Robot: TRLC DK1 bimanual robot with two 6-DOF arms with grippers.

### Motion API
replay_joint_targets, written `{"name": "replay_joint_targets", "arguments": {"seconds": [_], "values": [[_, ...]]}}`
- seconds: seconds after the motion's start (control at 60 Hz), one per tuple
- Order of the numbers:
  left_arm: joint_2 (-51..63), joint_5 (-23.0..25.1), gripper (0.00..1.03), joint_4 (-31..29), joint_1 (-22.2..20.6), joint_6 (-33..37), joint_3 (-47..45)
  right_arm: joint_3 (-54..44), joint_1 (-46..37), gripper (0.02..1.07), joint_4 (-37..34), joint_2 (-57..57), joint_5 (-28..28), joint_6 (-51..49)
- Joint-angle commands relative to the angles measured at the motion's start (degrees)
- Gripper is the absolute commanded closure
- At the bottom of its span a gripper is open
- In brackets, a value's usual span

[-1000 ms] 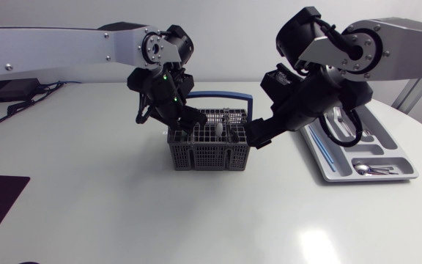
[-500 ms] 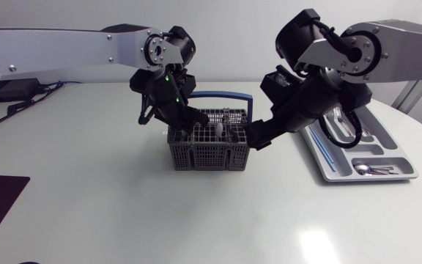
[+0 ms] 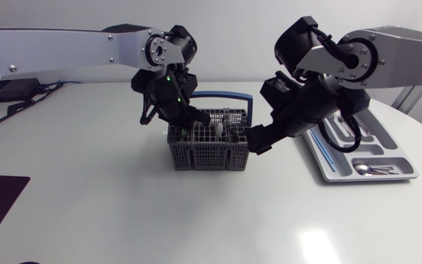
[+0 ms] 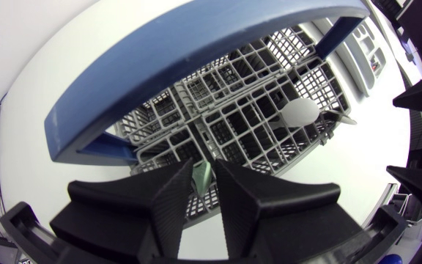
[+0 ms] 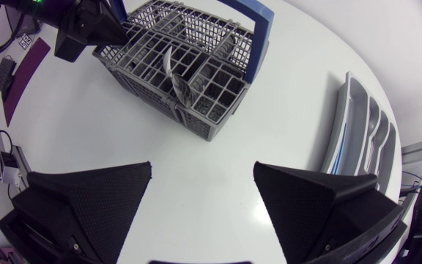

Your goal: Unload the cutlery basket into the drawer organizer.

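On the white table (image 3: 86, 191), near its middle, a grey cutlery basket (image 3: 209, 150) with a blue handle (image 3: 222, 95) arched over it. Down at the basket's front left rim, the left gripper (image 3: 196, 121), fingers (image 4: 168, 198) almost together and pinching a thin pale piece (image 4: 200, 176) from both sides; cannot tell whether cutlery or part of the grid. Farther in, upright in a compartment, a spoon (image 4: 301, 112), bowl uppermost. Just beside the basket's right end, high over bare table, the right gripper (image 5: 204, 172), fingers spread wide with nothing between them. Ahead of it, inside the basket, a grey utensil (image 5: 173, 73) leaning in a cell. Well off to the right, the drawer organizer (image 3: 395, 150), lying slantwise, with spoons (image 3: 371, 169) in its nearest slot.
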State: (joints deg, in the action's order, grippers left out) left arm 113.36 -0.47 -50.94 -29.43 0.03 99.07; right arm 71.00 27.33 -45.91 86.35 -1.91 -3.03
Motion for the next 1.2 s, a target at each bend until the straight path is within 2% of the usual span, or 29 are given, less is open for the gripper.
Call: {"name": "replay_joint_targets", "arguments": {"seconds": [0.0,0.5,0.867,1.183], "values": [[0.19,-0.23,0.80,0.05,-0.28,0.06,-0.37,-1.66,0.44,0.07,0.65,0.75,-0.02,-0.22],[-2.44,-0.23,0.81,0.14,-0.10,0.06,-3.53,-2.27,0.62,0.07,1.26,0.67,-0.02,-0.14],[-4.29,-0.06,0.92,2.77,-0.19,0.06,-5.90,-2.54,0.88,0.07,1.17,0.49,-0.02,0.04],[-7.10,1.44,0.94,5.94,0.07,-0.47,-9.59,-3.15,1.32,0.07,1.35,0.49,-0.02,0.13]]}}
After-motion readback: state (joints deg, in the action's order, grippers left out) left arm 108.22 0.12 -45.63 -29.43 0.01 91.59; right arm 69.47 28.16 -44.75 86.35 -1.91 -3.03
